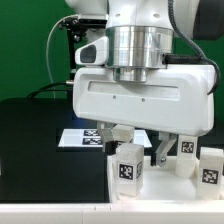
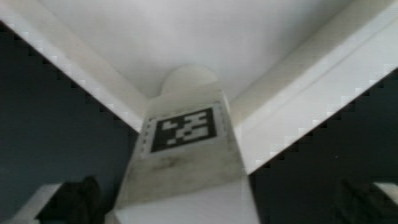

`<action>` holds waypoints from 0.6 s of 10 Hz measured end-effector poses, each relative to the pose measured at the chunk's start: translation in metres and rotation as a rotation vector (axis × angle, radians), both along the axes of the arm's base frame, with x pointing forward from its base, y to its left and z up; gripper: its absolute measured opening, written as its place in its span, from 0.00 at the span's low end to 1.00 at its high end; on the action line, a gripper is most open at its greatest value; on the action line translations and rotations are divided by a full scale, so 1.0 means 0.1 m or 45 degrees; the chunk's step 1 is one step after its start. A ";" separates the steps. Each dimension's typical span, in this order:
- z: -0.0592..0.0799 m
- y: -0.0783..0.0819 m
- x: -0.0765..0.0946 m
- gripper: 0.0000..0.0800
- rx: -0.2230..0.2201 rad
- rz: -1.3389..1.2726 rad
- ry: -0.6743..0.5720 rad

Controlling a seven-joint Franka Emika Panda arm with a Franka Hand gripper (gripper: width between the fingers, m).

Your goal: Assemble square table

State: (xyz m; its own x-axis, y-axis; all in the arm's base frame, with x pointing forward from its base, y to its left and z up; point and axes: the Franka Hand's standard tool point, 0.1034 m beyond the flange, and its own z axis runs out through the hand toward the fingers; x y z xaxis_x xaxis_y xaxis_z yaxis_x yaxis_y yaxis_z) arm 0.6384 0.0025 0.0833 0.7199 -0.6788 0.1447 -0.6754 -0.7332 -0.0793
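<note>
In the wrist view a chunky white leg (image 2: pixel 187 150) with a black-and-white tag stands upright at a corner of the white square panel (image 2: pixel 107 45), whose raised rims run off in a V. My gripper (image 2: pixel 222 205) is open. Its dark fingers (image 2: pixel 71 200) sit at either side of the leg with gaps, gripping nothing. In the exterior view the gripper (image 1: pixel 140 150) hangs low over a tagged leg (image 1: pixel 128 166) near the front. The wide white hand hides little of the panel there.
Two more tagged white legs (image 1: pixel 185 150) (image 1: pixel 210 166) stand close together toward the exterior view's right. The marker board (image 1: pixel 82 136) lies flat on the black table behind the gripper. A pale table edge (image 1: pixel 50 208) runs along the front.
</note>
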 end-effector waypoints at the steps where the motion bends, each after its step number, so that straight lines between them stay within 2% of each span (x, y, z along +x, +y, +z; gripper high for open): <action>1: 0.00 0.00 0.00 0.62 0.000 -0.001 0.000; 2: 0.00 0.00 0.00 0.62 0.007 -0.042 -0.001; 3: -0.01 0.00 0.00 0.45 0.025 -0.152 -0.005; 4: -0.02 -0.03 -0.01 0.36 0.044 -0.296 -0.008; 5: -0.02 -0.03 -0.02 0.36 0.055 -0.366 -0.003; 6: -0.03 -0.02 -0.05 0.36 0.098 -0.621 0.027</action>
